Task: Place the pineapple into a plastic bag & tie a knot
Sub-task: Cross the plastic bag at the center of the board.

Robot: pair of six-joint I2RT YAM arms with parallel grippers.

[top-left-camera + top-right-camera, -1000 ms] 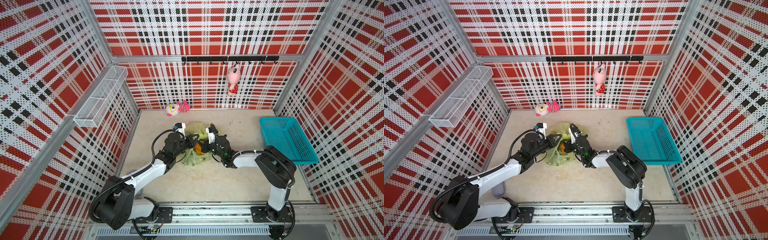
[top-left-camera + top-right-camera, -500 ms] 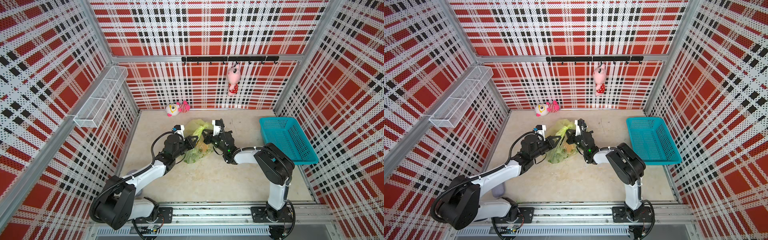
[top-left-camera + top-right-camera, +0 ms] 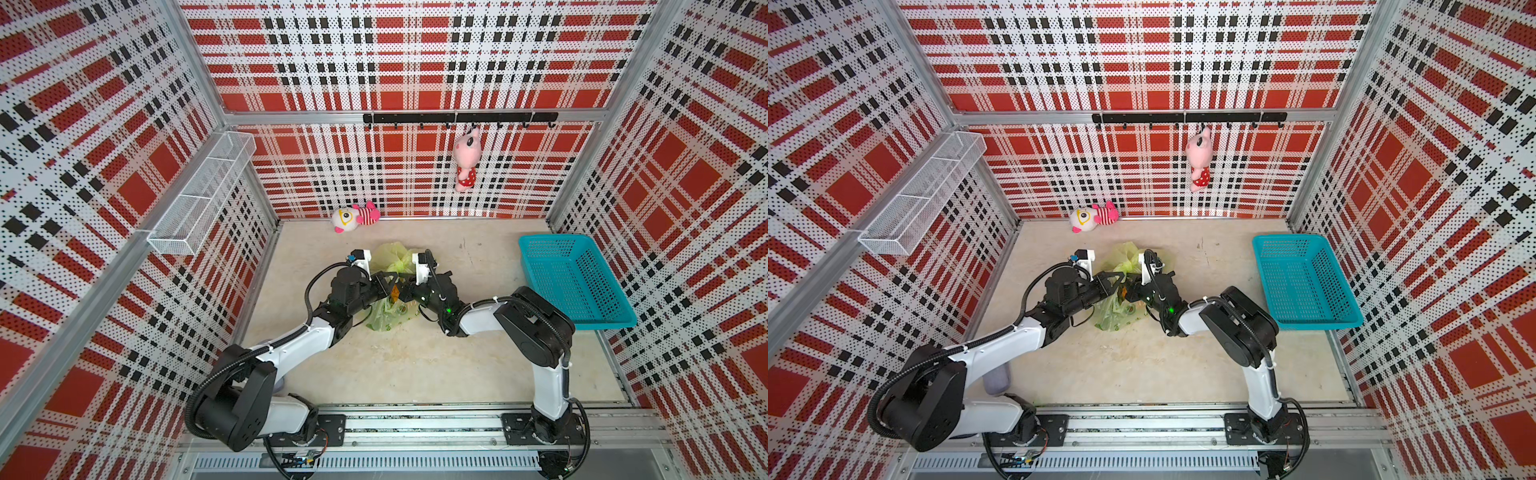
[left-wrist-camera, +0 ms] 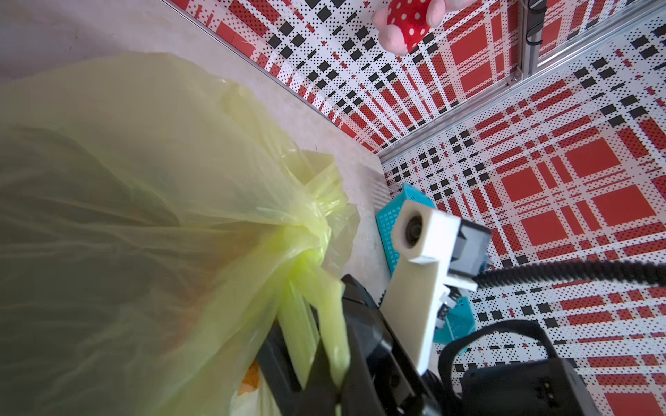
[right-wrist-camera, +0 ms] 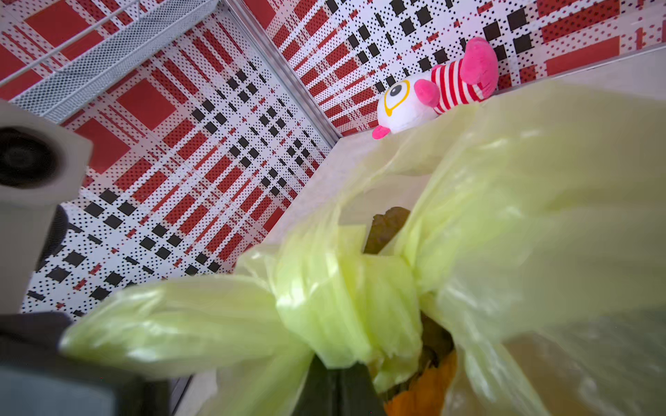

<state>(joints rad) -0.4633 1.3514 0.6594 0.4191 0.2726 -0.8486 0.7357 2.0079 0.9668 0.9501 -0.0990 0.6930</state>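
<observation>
Yellow-green film of the plastic bag (image 3: 384, 316) lies mid-table between the two arms. The orange pineapple (image 3: 394, 293) shows through it, so the fruit is already inside. Set against half a second back, the arms are no longer spread with the straps drawn taut between them. The left gripper (image 3: 386, 283) and right gripper (image 3: 409, 289) are close together again, nearly tip to tip above the bag, much as they are a full second back. I read that as a tightening pull just finished and the slack given back. The knot (image 5: 346, 306) is formed: in the right wrist view it is a snug bunch at the bag's neck, with one strap end running off toward the left arm. Both sets of jaws are pressed fully together, each pinching a strap of the bag just beside the knot, and neither has let go. By my judgement the tie is essentially done. What remains is to release the ends and draw back without dragging so light a bag across the table. The turquoise basket (image 3: 575, 282) stands well apart.
</observation>
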